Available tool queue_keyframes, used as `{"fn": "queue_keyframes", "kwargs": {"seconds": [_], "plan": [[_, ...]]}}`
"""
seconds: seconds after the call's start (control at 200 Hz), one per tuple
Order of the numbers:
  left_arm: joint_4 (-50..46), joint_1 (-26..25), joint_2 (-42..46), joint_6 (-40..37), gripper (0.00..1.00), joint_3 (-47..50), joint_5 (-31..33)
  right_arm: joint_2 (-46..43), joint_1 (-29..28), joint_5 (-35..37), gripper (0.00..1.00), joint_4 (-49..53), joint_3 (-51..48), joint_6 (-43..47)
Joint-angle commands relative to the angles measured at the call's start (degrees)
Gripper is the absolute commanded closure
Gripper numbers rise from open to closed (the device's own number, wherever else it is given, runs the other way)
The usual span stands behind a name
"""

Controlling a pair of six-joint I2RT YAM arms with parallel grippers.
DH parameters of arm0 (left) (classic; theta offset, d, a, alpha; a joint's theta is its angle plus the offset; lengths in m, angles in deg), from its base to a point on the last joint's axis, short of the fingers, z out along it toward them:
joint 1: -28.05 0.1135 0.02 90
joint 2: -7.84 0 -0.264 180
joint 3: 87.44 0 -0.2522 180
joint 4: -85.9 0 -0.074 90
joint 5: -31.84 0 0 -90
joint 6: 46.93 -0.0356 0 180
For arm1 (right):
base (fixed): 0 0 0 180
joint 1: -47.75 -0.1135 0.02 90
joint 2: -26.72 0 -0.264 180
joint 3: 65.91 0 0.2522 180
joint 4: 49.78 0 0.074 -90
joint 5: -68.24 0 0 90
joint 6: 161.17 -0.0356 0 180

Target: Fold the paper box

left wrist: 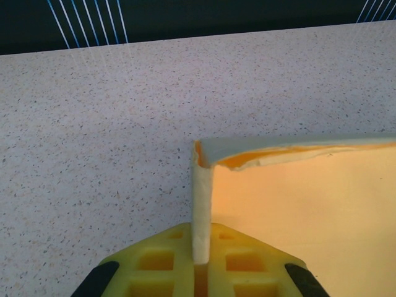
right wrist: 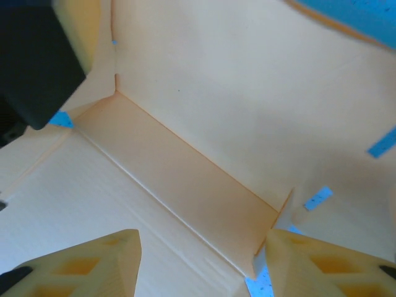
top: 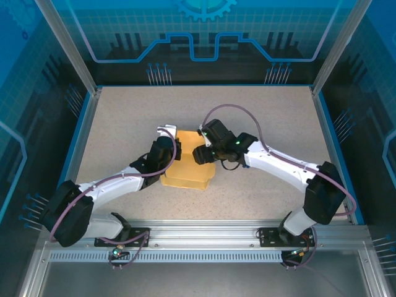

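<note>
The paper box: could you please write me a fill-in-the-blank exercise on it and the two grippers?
1. The left gripper is ____ on an upright wall of the box.
2. The right gripper is ____ over the box's inside.
3. The box rests on the ____.
Missing words: shut; open; table.

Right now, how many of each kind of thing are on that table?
Robot arms: 2 (left arm, right arm)
Grippers: 2 (left gripper pinching a box wall, right gripper open over the box's inside)
Paper box: 1
Total: 5
</note>
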Motion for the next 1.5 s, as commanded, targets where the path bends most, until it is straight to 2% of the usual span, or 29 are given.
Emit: {"fn": "queue_keyframes", "kwargs": {"seconds": [0.0, 0.23, 0.36, 0.54, 0.69, 0.86, 1.056, 1.306, 1.491], "plan": [[-1.57, -0.24, 2.08, 1.81, 0.97, -0.89, 0.22, -3.45, 1.71, -1.17, 0.44, 5.45, 3.16, 4.69], [-4.86, -0.04, 2.64, 3.30, 0.97, -2.11, -0.14, -7.84, 5.34, -2.40, 0.44, 14.27, 7.35, 11.11], [-6.55, 0.00, 3.24, 4.09, 0.97, -2.56, -0.50, -12.27, 10.19, -4.22, 0.44, 17.84, 7.06, 12.98], [-8.15, 0.12, 3.87, 5.03, 0.97, -2.92, -1.01, -16.62, 22.22, -11.90, 0.45, 16.31, -0.68, 10.73], [-8.93, 0.13, 4.31, 5.79, 0.97, -3.62, -1.95, -16.76, 26.29, -16.04, 0.50, 10.29, -8.42, 10.60], [-9.26, 0.14, 4.40, 6.23, 0.98, -4.11, -2.95, -13.34, 24.39, -23.22, 0.54, 0.22, -13.19, 9.67], [-9.33, 0.14, 4.20, 6.50, 0.97, -4.22, -3.78, -8.69, 19.55, -25.93, 0.54, -8.28, -13.03, 9.28], [-9.18, 0.13, 3.88, 6.41, 0.98, -4.14, -4.31, -6.39, 16.97, -28.26, 0.52, -12.34, -12.04, 9.65], [-8.98, -0.01, 3.71, 6.14, 0.98, -4.08, -4.69, -4.92, 15.58, -26.93, 0.47, -12.43, -10.61, 9.57]]}}
